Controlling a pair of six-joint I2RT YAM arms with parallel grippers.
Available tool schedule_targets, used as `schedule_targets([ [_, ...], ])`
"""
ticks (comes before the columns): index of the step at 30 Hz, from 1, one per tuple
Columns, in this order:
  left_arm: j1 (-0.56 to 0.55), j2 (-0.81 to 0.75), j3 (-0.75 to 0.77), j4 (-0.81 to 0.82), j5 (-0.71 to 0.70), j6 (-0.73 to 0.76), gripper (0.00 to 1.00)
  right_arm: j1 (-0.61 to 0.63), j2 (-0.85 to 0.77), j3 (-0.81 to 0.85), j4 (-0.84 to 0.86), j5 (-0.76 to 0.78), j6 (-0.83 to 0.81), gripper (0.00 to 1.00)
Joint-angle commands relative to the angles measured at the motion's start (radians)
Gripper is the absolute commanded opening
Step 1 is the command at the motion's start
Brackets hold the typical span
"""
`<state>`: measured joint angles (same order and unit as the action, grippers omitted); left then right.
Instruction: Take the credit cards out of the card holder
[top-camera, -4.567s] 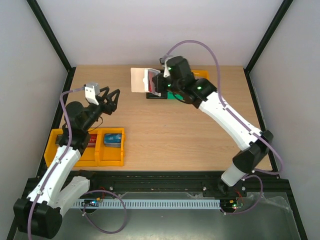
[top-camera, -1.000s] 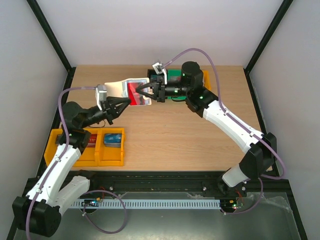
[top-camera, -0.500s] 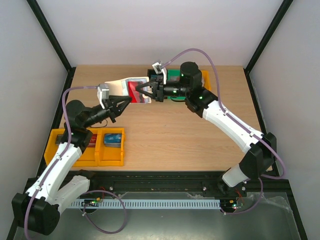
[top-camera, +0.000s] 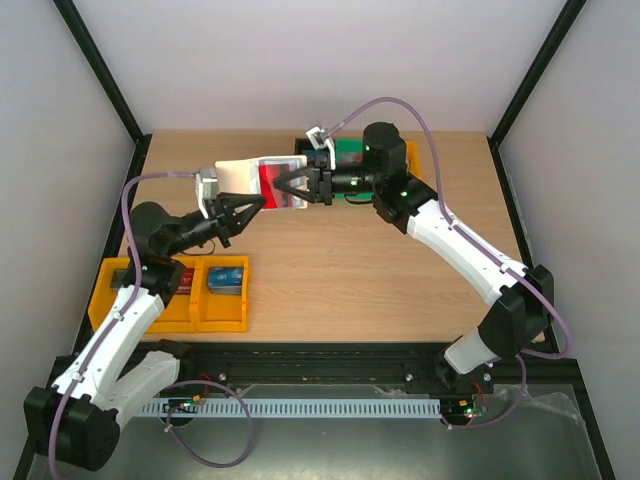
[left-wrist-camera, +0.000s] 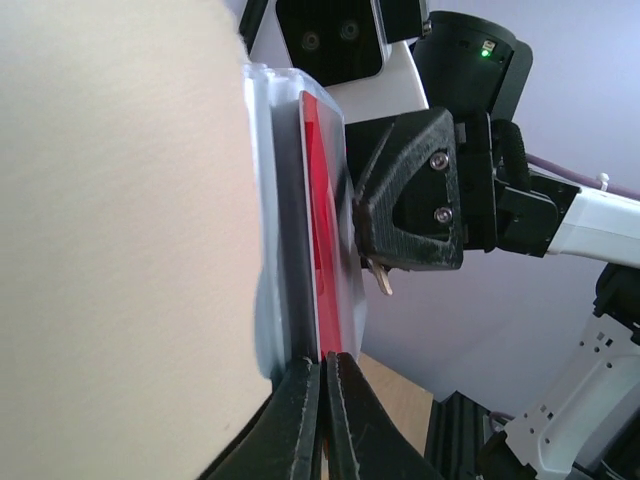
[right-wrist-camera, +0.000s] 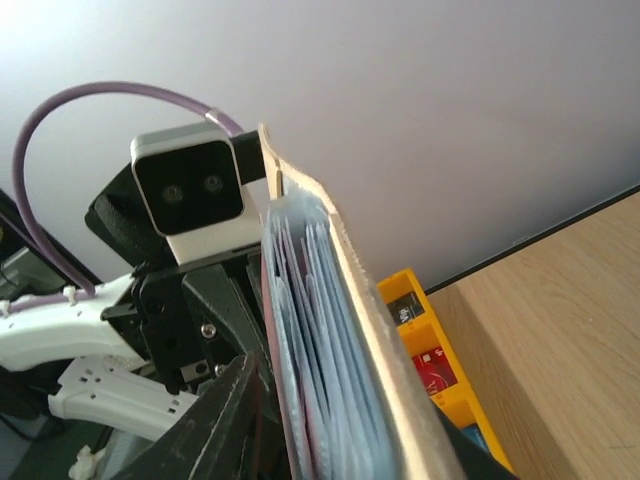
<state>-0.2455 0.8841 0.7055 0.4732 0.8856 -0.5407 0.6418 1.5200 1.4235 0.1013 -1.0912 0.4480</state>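
Aloft, red card (left-wrist-camera: 320, 220) in card holder (left-wrist-camera: 120, 200), pinched by left hand (left-wrist-camera: 322, 362).

A robotics lab is suggested by a light wooden desk (top-camera: 340, 270) enclosed by white walls (top-camera: 320, 60) and black metal posts (top-camera: 100, 68).

Plain wood table (top-camera: 330, 270), nothing fancy. Two yellow bins (top-camera: 200, 322) sit on it well back from the left claw (top-camera: 262, 199), by that arm's base. A green thing (top-camera: 352, 151) and another yellow bin (top-camera: 412, 160) lie just behind the right claw (top-camera: 280, 186).
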Motion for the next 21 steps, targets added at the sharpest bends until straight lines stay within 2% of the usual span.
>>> schedule_targets([
  [1, 0.014, -0.01, -0.005, 0.074, 0.02, -0.022, 0.02, -0.004, -0.039, 0.001, -0.025, -0.081, -0.017, 0.31],
  [8, 0.042, -0.017, -0.031, 0.128, 0.029, -0.051, 0.02, -0.035, -0.047, -0.002, -0.064, -0.126, -0.03, 0.36],
  [10, 0.043, -0.023, -0.034, 0.124, 0.037, -0.048, 0.02, -0.036, -0.047, -0.002, -0.076, -0.134, -0.037, 0.32],
  [13, 0.046, -0.024, -0.034, 0.114, 0.046, -0.045, 0.02, -0.039, -0.046, 0.001, -0.099, -0.132, -0.049, 0.18],
  [18, 0.063, -0.022, -0.027, 0.096, 0.057, -0.033, 0.02, -0.068, -0.063, 0.002, -0.127, -0.132, -0.072, 0.03],
  [21, 0.08, -0.028, -0.015, 0.028, 0.058, 0.026, 0.02, -0.117, -0.082, -0.005, -0.142, -0.136, -0.074, 0.02],
])
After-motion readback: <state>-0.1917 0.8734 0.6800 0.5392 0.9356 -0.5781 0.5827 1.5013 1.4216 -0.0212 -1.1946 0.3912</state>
